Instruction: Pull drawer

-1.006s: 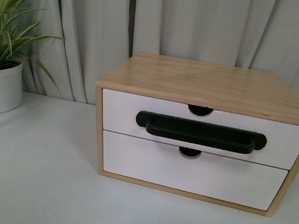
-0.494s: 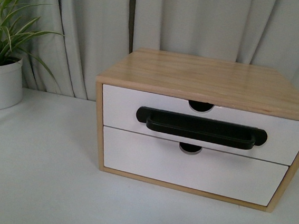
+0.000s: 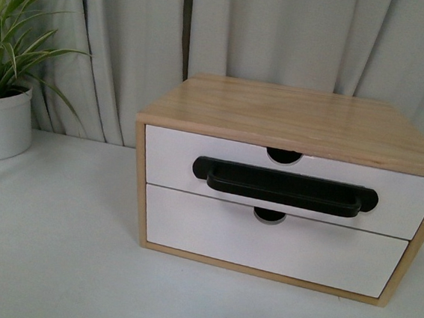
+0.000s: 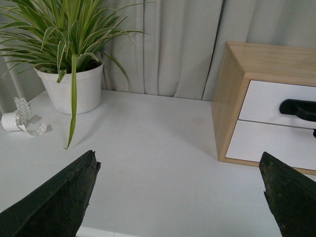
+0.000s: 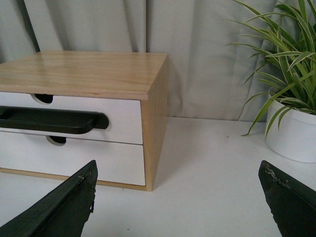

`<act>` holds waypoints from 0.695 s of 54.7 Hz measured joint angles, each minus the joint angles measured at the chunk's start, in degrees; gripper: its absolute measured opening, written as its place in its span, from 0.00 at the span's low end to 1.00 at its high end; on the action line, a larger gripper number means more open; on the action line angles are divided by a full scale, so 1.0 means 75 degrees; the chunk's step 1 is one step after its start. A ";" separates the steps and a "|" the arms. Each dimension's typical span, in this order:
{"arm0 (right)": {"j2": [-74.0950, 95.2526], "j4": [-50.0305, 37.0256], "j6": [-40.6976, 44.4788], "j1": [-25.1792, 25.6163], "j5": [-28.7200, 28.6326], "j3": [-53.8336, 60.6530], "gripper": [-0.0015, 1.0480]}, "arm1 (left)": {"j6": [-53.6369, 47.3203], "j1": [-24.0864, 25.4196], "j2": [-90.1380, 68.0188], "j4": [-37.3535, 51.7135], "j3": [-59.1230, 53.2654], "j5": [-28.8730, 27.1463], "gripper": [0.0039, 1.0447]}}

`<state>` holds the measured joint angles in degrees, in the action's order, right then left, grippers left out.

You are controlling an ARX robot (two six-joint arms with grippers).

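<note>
The drawer (image 3: 171,157) is the upper of two in a light wood cabinet (image 3: 299,111). It has a white front, a long black bar handle (image 3: 284,187) and a semicircular notch at its top edge, and it sits flush and closed. Neither gripper shows in the front view. My left gripper (image 4: 177,154) is open over bare table, well short of the cabinet, with the drawer (image 4: 266,101) off to one side. My right gripper (image 5: 177,164) is open too, near the cabinet's other corner, apart from the drawer (image 5: 123,116) and its handle (image 5: 54,121).
A plain white lower drawer front (image 3: 264,243) sits below. A potted plant (image 3: 1,124) stands left of the cabinet, with a tape roll (image 4: 19,121) beside it. Another pot (image 5: 294,131) stands on the cabinet's right. A curtain hangs behind.
The front picture bobbed slightly and came back. The drawer has stayed closed in its cabinet.
</note>
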<state>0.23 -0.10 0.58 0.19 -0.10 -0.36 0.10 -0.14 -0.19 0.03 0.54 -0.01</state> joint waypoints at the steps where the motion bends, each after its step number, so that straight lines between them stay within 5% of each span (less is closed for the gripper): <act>1: 0.0000 0.0000 0.0000 0.0000 0.0000 0.0000 0.91 | 0.0000 0.0000 0.0000 0.0000 0.0000 0.0000 0.95; 3: 0.0009 0.0012 -0.0009 0.0006 -0.0058 -0.0003 0.91 | 0.0000 0.0000 0.0000 0.0000 0.0000 0.0000 0.95; 6: 0.0443 0.0877 -0.0152 0.0420 -0.1434 -0.0326 0.91 | -0.0038 -0.0035 -0.0020 0.0006 0.0003 -0.0172 0.95; 12: 0.1425 0.1413 -0.0192 0.0746 -0.3077 -0.0699 0.91 | -0.0542 -0.1221 -0.0766 0.0300 0.0044 -0.3331 0.95; 17: 0.2031 0.1288 -0.0079 0.0749 -0.3398 -0.1055 0.91 | -0.0868 -0.1661 -0.1454 0.0606 0.0128 -0.4299 0.95; 25: 0.3188 0.1014 0.0656 0.0428 -0.3442 -0.1795 0.91 | -0.1638 -0.1512 -0.2932 0.1431 0.0708 -0.2935 0.95; 38: 0.5607 0.0801 0.2789 -0.0122 -0.3771 -0.3235 0.91 | -0.4100 -0.1311 -0.6467 0.2104 0.2436 0.0682 0.95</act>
<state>42.28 5.91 21.50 -0.73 -28.38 -24.62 -30.65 -9.98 -48.69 15.81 18.81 5.10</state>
